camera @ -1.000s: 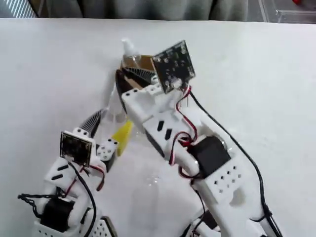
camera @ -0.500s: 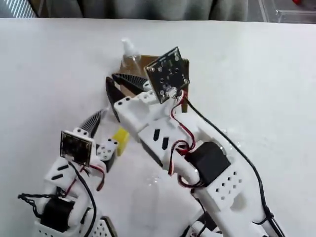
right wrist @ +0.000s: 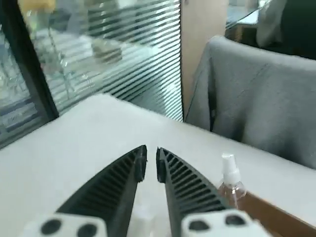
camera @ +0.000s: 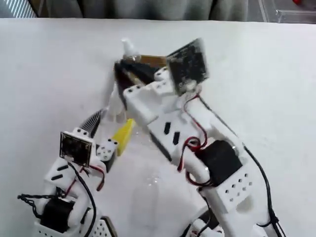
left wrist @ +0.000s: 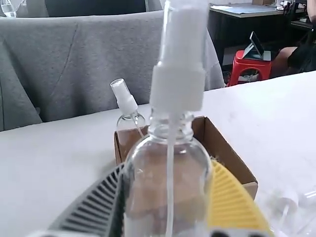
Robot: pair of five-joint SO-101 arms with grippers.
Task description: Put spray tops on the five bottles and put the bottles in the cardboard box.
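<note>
In the last half second the right arm had swung forward again over the cardboard box, toward the far edge of the tabletop. Its right claw had stayed nearly closed, with only a thin gap at the tips and nothing between them. The left arm had not moved. We judged that the right arm had finished its work on the cap and that the capped bottle was ready to go into the box.

That held bottle stood upright in the left claw, gripped between its gray and yellow fingers left of the middle of the tabletop, just short of the box. It was clear and round-shouldered, and its white spray top was seated on the neck with the dip tube running down inside.

A second capped bottle stood at the box's far corner; we could not tell whether it was inside or just behind.
</note>
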